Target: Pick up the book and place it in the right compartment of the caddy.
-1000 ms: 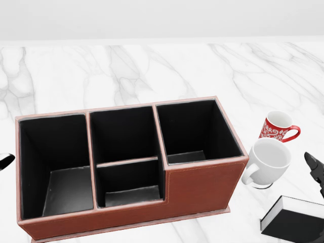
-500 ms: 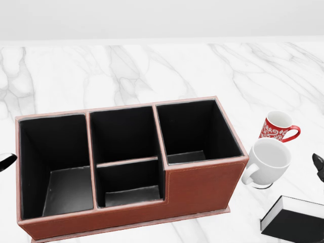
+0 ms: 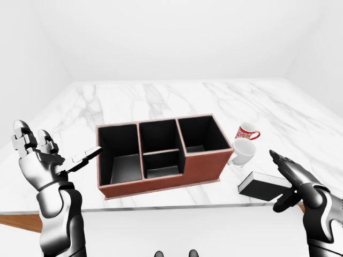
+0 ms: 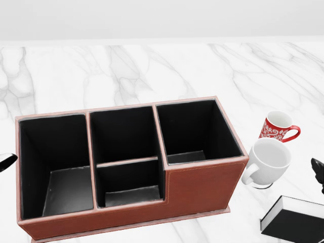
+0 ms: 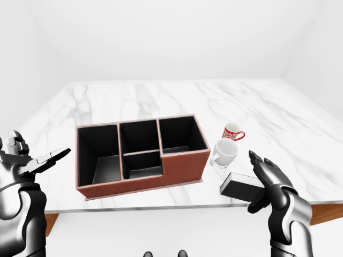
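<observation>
Clearly, in the left-eye view, the book (image 3: 264, 186) lies flat on the marble table (image 3: 161, 99), right of the caddy (image 3: 163, 152) and near the table's near edge, with its long axis running left to right and slightly toward me. My right hand (image 3: 289, 179) sits just beside the book's right end, fingers spread and grasping nothing; whether it touches the cover I cannot tell. My left hand (image 3: 45, 158) hangs released just left of the caddy, far from the book, so the right hand is the one to take it.

Next, in the head view, the book (image 4: 296, 223) shows at the lower right corner, near side of the white mug (image 4: 268, 162) and the red mug (image 4: 278, 126). Only a dark tip of my right hand (image 4: 319, 172) shows at the right edge; a second ago more of it reached in over the book, so it has drawn rightward. The caddy's right compartment (image 4: 195, 134) is empty.

Lastly, the right-eye view confirms my right hand (image 5: 265, 182) open just right of the book (image 5: 244, 186).
</observation>
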Robot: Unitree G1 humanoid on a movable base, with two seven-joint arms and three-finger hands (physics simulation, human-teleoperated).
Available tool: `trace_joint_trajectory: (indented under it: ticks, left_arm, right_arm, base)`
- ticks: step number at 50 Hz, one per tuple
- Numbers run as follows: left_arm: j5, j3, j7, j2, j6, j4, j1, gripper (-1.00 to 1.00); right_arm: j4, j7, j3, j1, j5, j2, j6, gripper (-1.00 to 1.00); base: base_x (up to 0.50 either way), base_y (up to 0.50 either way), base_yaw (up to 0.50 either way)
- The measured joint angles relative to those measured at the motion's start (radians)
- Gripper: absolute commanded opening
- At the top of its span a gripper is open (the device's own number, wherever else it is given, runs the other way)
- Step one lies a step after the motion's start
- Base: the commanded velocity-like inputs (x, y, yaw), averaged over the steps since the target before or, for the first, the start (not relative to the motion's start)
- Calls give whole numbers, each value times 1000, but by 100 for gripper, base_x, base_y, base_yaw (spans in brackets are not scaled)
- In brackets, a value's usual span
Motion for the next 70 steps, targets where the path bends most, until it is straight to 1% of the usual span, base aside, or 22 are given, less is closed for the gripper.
trace_joint_trajectory:
  ticks: [9,18,34,51,52,53,54,62,70]
  left_arm:
    - [0,0,1,0,0,-1,1,100]
    - [0,0,1,-1,0,-2,1,100]
    - [0,0,3,1,1,0,-2,100]
    - [0,0,3,1,1,1,-2,100]
    - [0,0,3,1,1,1,-2,100]
    - [0,0,3,1,1,1,-2,100]
    - [0,0,3,1,0,1,-2,100]
    - [0,0,3,1,0,1,-2,100]
    - [0,0,3,1,1,0,-2,100]
  right_arm:
    - [67,-17,23,-26,-21,-26,0,100]
    - [152,-40,67,-75,-44,-51,0,100]
    - [345,-119,142,-149,-31,-90,0,100]
    - [452,-160,180,-182,-17,-116,0,100]
    - [455,-161,182,-184,-16,-117,0,79]
    - [458,-162,182,-185,-15,-118,0,-62]
    - [460,-163,183,-186,-14,-119,0,-100]
    - [458,-143,189,-187,-8,-127,0,-100]
    - [456,-147,189,-184,-12,-126,0,-100]
  base:
    - [0,0,0]
    - [0,0,0]
    - [0,0,0]
    - [0,0,0]
    - [0,0,0]
    - [0,0,0]
    - [0,0,0]
    - [0,0,0]
    - [0,0,0]
